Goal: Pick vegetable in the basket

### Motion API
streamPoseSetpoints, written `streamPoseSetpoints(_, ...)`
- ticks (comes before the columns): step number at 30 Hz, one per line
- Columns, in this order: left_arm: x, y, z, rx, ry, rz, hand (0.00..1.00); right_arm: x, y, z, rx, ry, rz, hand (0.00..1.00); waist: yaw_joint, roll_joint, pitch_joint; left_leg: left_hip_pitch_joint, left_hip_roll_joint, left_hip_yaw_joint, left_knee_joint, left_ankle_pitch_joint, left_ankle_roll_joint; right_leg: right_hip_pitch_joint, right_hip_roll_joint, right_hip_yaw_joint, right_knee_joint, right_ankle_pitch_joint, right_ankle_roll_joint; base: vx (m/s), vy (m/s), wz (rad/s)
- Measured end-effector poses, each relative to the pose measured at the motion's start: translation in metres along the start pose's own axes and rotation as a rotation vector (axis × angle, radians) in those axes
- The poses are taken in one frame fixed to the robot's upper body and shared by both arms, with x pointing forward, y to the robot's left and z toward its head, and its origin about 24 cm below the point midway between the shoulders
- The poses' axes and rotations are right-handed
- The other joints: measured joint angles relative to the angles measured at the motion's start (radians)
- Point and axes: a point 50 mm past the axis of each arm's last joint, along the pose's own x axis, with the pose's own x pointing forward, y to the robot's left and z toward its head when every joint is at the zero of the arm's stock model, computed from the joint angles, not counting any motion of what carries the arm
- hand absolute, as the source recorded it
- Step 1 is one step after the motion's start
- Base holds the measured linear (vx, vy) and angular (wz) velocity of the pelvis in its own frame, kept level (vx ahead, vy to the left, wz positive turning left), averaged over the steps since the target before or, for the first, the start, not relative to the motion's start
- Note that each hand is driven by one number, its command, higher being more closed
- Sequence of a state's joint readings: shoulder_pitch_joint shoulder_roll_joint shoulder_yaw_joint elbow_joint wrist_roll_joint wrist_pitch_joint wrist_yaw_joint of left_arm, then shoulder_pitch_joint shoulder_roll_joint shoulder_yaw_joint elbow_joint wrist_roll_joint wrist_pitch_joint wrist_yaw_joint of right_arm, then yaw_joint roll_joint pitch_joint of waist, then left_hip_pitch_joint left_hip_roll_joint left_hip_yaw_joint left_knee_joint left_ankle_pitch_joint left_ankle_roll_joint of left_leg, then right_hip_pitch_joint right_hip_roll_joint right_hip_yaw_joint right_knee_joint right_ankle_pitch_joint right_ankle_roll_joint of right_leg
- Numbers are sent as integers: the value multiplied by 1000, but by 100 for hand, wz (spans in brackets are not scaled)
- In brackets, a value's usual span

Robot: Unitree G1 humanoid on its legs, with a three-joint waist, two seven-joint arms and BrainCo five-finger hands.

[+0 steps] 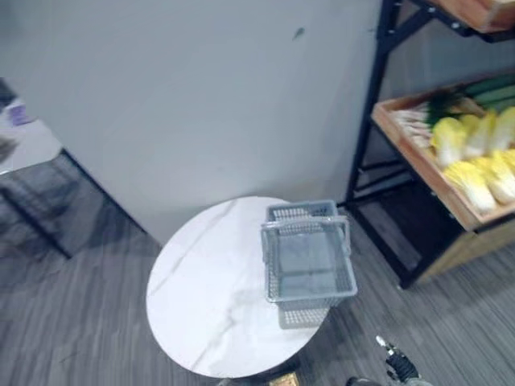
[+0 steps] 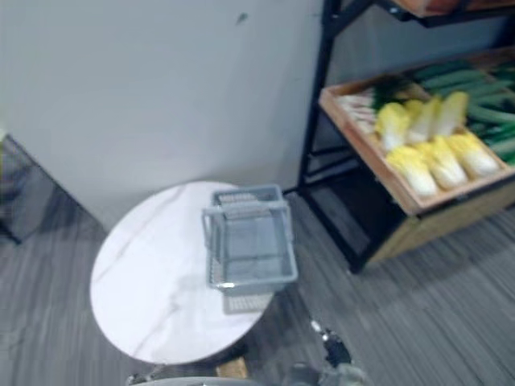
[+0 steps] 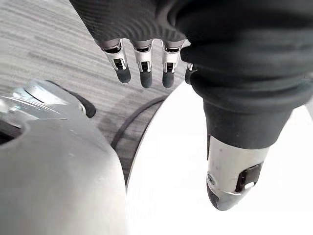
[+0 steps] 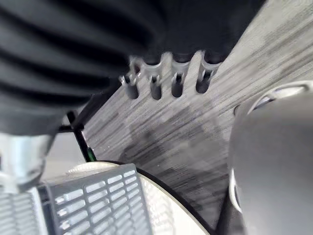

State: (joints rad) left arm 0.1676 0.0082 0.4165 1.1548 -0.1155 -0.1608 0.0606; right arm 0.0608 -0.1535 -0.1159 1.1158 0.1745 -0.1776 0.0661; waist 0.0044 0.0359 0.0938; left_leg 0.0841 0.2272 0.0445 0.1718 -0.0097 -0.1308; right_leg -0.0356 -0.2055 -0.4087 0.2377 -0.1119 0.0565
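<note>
The basket (image 1: 308,261) stood on the table (image 1: 201,297), cabbages (image 1: 473,178) on the shelf (image 1: 422,170) to its right. Left robot hand (image 3: 145,68) and right robot hand (image 4: 178,82) held nothing, fingers slack.

The basket (image 1: 309,314) stands at the right edge of the round desk (image 1: 201,289), open on top, but its handle runs across the far part of the mouth. Left of it the desk is bare, and a wall (image 1: 201,96) closes the far side. A free strip of floor (image 1: 378,269) lies between the desk and the shelf (image 1: 418,165), where the cabbages (image 1: 475,173) lie open from the front, with a black post (image 1: 366,121) at the left corner.
</note>
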Motion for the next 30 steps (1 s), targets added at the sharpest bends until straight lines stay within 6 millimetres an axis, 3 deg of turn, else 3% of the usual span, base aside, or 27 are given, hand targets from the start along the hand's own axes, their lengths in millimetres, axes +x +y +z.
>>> streamPoseSetpoints(1,-1,3,-4,8,12,6,0,1,-1,5,-10,-14,-5,0,1,-1,0,-14,-5,82,-1,-15,-21,29,-1,-21,-23,0,0,155,-146,92)
streamPoseSetpoints(3,-2,5,-7,21,24,11,0,4,-3,26,-29,-90,-14,0,2,-1,0,-39,-32,161,-59,-8,-18,33,-2,-43,-35,0,0,73,-56,42)
streamPoseSetpoints(4,-2,7,-9,23,29,19,0,5,-2,50,-52,-188,-9,0,1,2,1,-72,-44,200,-95,62,-12,20,5,-52,-36,-1,1,29,-11,22)
streamPoseSetpoints(5,-2,8,-8,26,29,23,0,4,-1,62,-62,-238,-6,0,-1,0,3,-80,-41,233,-97,61,-10,16,8,-54,-38,-1,1,0,27,26)
streamPoseSetpoints(7,-1,11,-4,60,21,29,0,-9,-5,122,-119,-493,-43,0,-6,-2,9,-81,-46,249,-161,61,-8,-2,24,-54,-71,11,15,-50,70,24)
streamPoseSetpoints(8,-1,11,-4,71,18,29,0,-16,-7,137,-121,-566,-68,0,-6,-1,12,-81,-45,249,-177,59,-5,-4,31,-54,-83,15,18,-91,82,12)
streamPoseSetpoints(9,-1,11,-5,90,22,38,0,-32,-12,168,-106,-717,-140,0,-6,0,13,-82,-41,253,-211,46,4,-15,46,-54,-102,30,21,-74,63,7)
streamPoseSetpoints(10,-1,13,-4,99,21,44,0,-40,-13,181,-105,-784,-175,0,-7,-3,16,-82,-40,256,-225,45,6,-16,50,-54,-112,35,25,-82,73,3)
streamPoseSetpoints(12,-2,17,-6,146,23,60,0,-80,-17,226,-191,-1040,-335,0,-2,-12,19,-82,-52,275,-238,47,9,-12,51,-31,-140,63,30,-62,64,-13)
streamPoseSetpoints(13,-3,18,-8,160,26,62,0,-91,-15,237,-219,-1109,-370,0,-3,-11,18,-80,-57,275,-242,49,12,-13,50,-26,-145,67,34,-37,69,-20)
streamPoseSetpoints(14,-3,17,-9,202,24,58,0,-118,-10,258,-299,-1266,-462,0,-7,-1,17,-80,-65,274,-246,50,14,-13,46,-21,-153,76,37,-16,49,-8)
streamPoseSetpoints(16,-3,15,-8,239,20,48,0,-140,2,275,-381,-1402,-507,0,-11,10,15,-73,-74,272,-265,57,22,-13,45,-21,-156,82,37,1,21,-1)
streamPoseSetpoints(20,-3,16,-7,279,14,44,0,-143,39,291,-542,-1491,-403,0,-7,11,15,-75,-76,265,-270,61,20,-13,49,-29,-156,86,35,11,-3,3)
streamPoseSetpoints(22,-2,16,-5,304,5,36,0,-130,72,307,-700,-1492,-259,0,3,11,20,-86,-75,244,-272,68,20,-12,49,-48,-156,86,35,10,-19,21)
streamPoseSetpoints(25,0,13,2,328,-15,19,0,-110,101,331,-885,-1426,-166,0,33,11,52,-103,-77,218,-273,82,23,-15,47,-67,-153,88,32,-19,-7,23)
streamPoseSetpoints(30,4,6,17,348,-57,-1,0,-106,110,389,-1043,-1346,-254,0,90,6,133,-173,-78,190,-268,120,27,-77,47,-78,-148,111,11,-54,5,17)
